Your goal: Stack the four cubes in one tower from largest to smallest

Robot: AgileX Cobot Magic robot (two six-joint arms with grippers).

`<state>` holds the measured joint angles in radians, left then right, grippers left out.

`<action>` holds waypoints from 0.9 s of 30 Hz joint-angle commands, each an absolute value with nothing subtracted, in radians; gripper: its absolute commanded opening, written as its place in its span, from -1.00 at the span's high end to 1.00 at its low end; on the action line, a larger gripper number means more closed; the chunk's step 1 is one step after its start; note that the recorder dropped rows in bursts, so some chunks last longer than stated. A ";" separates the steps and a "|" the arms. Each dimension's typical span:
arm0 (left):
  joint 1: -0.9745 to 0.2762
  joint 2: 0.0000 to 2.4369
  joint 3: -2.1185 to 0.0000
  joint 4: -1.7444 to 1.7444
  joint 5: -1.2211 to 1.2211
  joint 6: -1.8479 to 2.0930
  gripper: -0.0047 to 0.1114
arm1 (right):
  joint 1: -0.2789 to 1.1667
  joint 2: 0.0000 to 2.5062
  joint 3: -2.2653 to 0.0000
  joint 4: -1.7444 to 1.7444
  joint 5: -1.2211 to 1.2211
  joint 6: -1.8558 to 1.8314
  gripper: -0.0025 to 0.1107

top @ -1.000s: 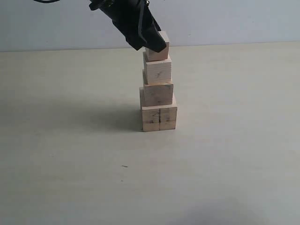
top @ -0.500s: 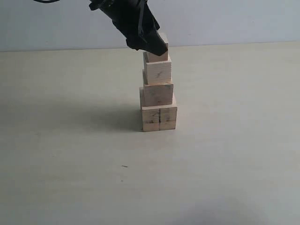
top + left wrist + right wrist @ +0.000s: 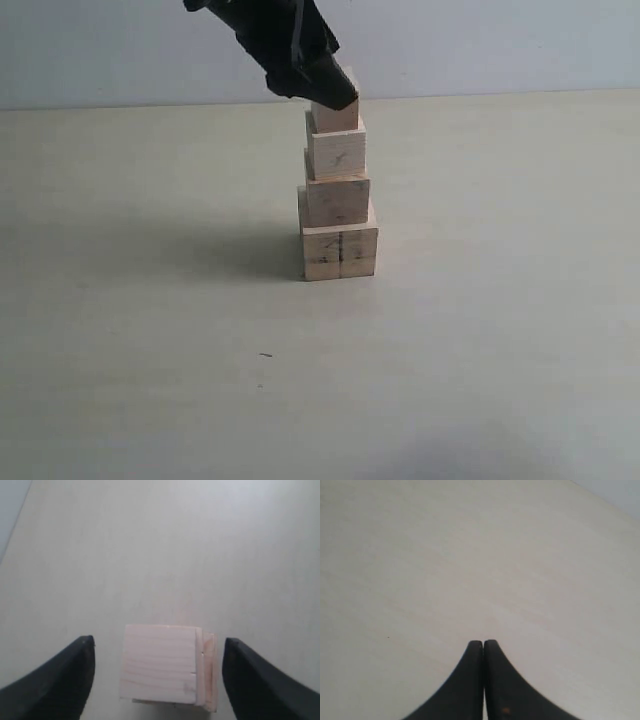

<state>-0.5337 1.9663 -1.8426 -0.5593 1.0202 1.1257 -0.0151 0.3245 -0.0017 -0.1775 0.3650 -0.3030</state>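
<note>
- Release just happens: left fingers (image 3: pixel 60 685) now stand spread beside the smallest cube (image 3: pixel 336 117), no longer gripping.
- That cube tops the tower (image 3: pixel 339 215) on the tabletop (image 3: pixel 150 350); stacking looks complete.
- The right fingers (image 3: pixel 470 680) are clenched, empty.

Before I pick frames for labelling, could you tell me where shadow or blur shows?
Exterior view: sharp, the tower casts a soft shadow leftward on the table. Left wrist view: the smallest cube looks slightly soft. Right wrist view: even light, no glare.
</note>
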 commanded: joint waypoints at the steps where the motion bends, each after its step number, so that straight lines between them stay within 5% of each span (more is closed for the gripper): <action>1: -0.536 1.904 -1.849 -0.526 1.023 1.122 -0.27 | -0.017 0.327 0.000 -0.183 0.353 -0.304 0.96; 7: -0.536 1.821 -1.849 -0.493 1.023 1.117 -0.25 | -0.017 0.327 0.000 -0.183 0.353 -0.304 0.96; 9: -0.536 1.791 -1.849 -0.481 1.023 1.115 -0.09 | -0.017 0.327 0.000 -0.183 0.353 -0.304 0.96; 14: -0.536 1.726 -1.849 -0.382 1.030 0.979 0.87 | -0.017 0.327 0.000 -0.183 0.353 -0.302 0.96; 20: -0.499 1.687 -1.830 -0.335 1.135 0.796 0.92 | -0.017 0.327 0.000 -0.183 0.353 -0.302 0.96; 27: -0.310 1.645 -1.636 -0.345 1.081 0.615 0.92 | -0.017 0.327 0.000 -0.183 0.353 -0.302 0.96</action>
<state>-0.3873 1.6716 -1.7102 -0.3463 1.1218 0.6973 -0.0151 0.3245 -0.0017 -0.1775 0.3650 -0.3030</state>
